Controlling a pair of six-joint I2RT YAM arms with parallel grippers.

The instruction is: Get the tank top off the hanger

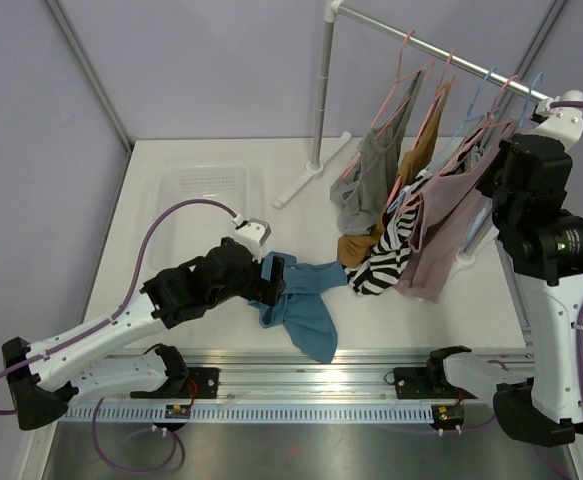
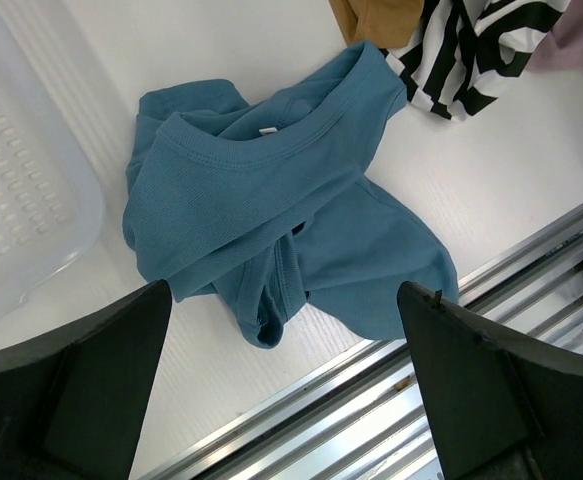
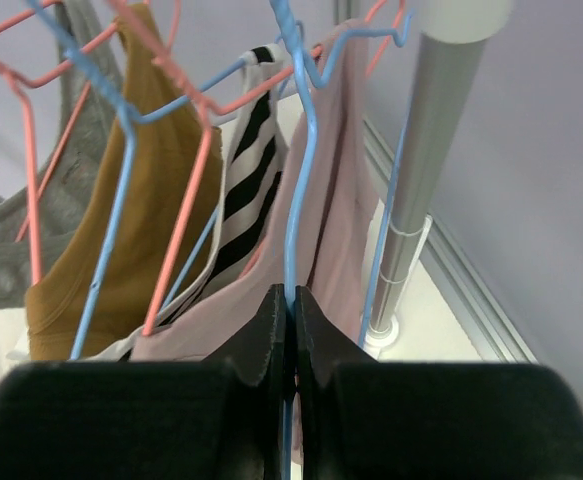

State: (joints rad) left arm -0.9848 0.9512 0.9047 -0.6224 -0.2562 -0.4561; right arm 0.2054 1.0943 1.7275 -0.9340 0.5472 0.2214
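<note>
A blue tank top (image 1: 301, 300) (image 2: 271, 210) lies crumpled on the white table near the front rail, off any hanger. My left gripper (image 1: 271, 278) (image 2: 283, 300) hovers well above its left side, open wide, with nothing between its fingers. My right gripper (image 1: 491, 185) (image 3: 293, 295) is up at the clothes rack, shut on the thin wire of a blue hanger (image 3: 296, 200). Right behind that wire hangs a mauve tank top (image 1: 441, 230) (image 3: 336, 200).
On the rack rail (image 1: 441, 50) also hang striped (image 1: 386, 255), mustard (image 1: 421, 150) and grey (image 1: 366, 180) tops on pink and blue hangers. The rack's upright pole (image 3: 421, 180) stands beside my right gripper. A clear plastic bin (image 1: 206, 190) sits back left. An aluminium rail (image 1: 321, 365) runs along the front.
</note>
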